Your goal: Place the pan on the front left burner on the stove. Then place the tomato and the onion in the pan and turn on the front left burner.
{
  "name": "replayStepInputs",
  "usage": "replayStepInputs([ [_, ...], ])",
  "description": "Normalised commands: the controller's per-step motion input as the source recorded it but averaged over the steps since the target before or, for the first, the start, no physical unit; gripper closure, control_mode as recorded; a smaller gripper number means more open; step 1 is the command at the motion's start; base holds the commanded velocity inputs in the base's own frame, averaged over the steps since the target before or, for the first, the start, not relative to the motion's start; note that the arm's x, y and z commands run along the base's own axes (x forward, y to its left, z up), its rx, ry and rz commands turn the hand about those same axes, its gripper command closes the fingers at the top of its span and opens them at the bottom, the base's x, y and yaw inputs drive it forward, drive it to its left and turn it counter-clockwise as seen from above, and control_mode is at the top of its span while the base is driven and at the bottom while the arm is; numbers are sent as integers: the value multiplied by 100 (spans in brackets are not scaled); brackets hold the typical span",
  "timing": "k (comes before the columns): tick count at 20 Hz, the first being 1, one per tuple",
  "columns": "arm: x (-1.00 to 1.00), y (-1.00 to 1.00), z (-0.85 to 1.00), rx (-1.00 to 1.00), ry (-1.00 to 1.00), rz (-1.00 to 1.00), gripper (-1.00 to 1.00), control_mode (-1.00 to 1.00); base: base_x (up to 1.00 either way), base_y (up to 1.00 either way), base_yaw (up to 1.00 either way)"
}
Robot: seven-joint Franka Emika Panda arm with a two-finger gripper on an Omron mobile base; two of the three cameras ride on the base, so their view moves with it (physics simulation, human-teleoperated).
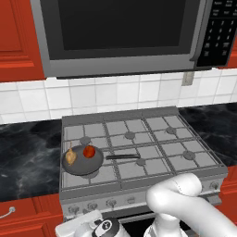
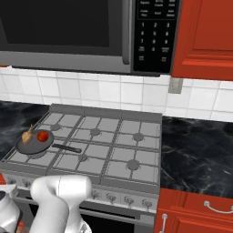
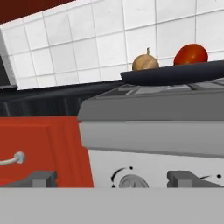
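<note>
The dark pan point(image 1: 83, 160) sits on the stove point(image 1: 139, 139) at its front left grate, with the long handle point(image 1: 122, 157) pointing right. It covers the front left burner. Inside the pan lie the tan onion point(image 1: 70, 156) on the left and the red tomato point(image 1: 89, 151) on the right. In the hand view the pan point(image 3: 175, 73) is seen edge-on, with the onion point(image 3: 145, 62) and the tomato point(image 3: 190, 54) above its rim. My gripper point(image 3: 113, 179) is open and holds nothing. It is low in front of the stove's left end, facing a round grey knob point(image 3: 130, 180) that lies between its fingertips point(image 3: 41, 178).
A row of small grey knobs point(image 1: 111, 202) runs along the stove front. A red drawer with a metal handle point(image 3: 11, 159) stands left of the stove. Black marble counters point(image 2: 195, 150) flank the stove. A microwave point(image 1: 120, 32) hangs above it.
</note>
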Motion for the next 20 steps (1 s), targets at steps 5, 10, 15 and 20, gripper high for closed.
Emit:
replayStepInputs([
  [5, 0, 1, -19, 16, -5, 0, -100, -100, 0, 0, 0],
  [10, 1, 0, -4, 14, -9, -4, -100, -100, 0, 0, 0],
  [15, 5, 0, 0, 7, -6, -9, -100, -100, 0, 0, 0],
  [20, 1, -2, -9, 3, 0, -10, -100, -100, 0, 0, 0],
])
